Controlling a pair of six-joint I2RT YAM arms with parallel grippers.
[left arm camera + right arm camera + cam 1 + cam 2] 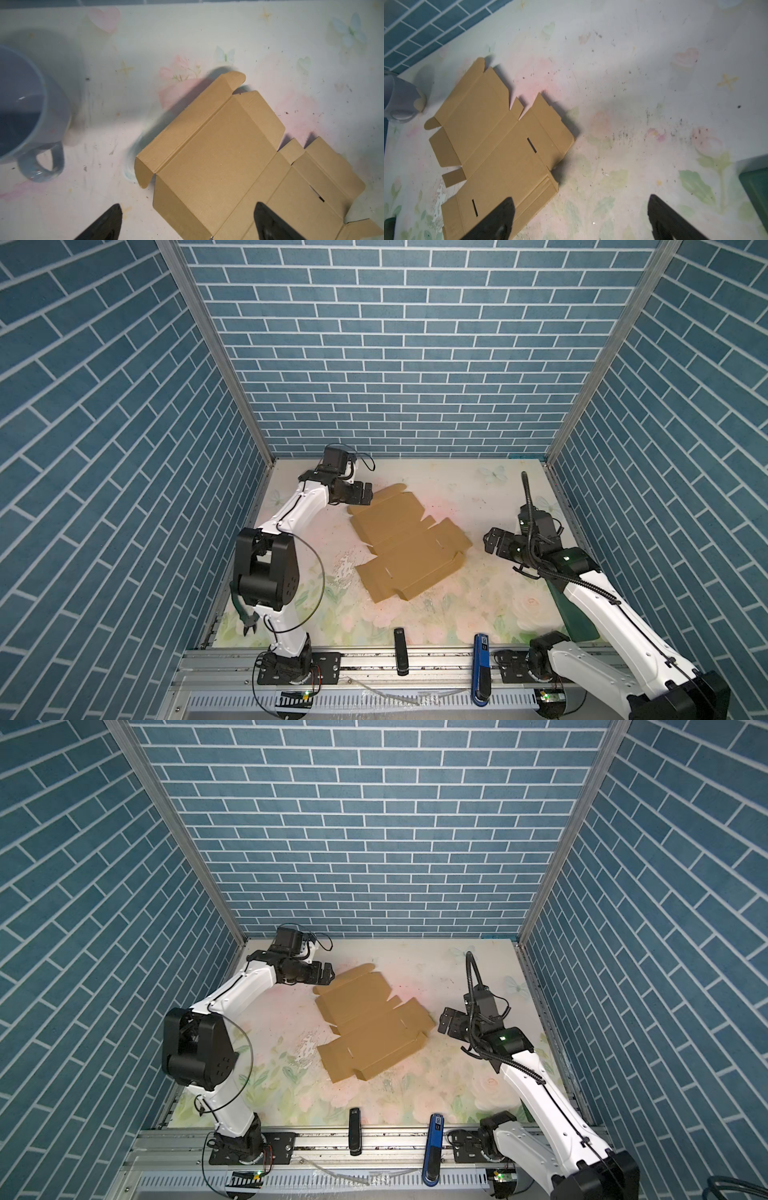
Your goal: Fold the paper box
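The paper box (409, 543) (374, 1027) lies unfolded as a tan die-cut sheet in the middle of the table, with its flaps mostly flat. A long side flap (542, 187) on its right edge is creased and slightly raised. My left gripper (368, 495) (328, 973) hangs open over the sheet's far left corner. In the left wrist view its fingers straddle a side flap of the box (228, 155), and the left gripper (188, 204) holds nothing. My right gripper (490, 541) (444, 1021) (581, 197) is open just right of the box (492, 145), apart from it.
A pale blue mug (25, 116) (400, 99) stands near the back left corner, beside the sheet's far end. A dark green tray (577, 614) (756, 182) lies under the right arm. A black device (400, 649) and a blue one (481, 664) rest on the front rail.
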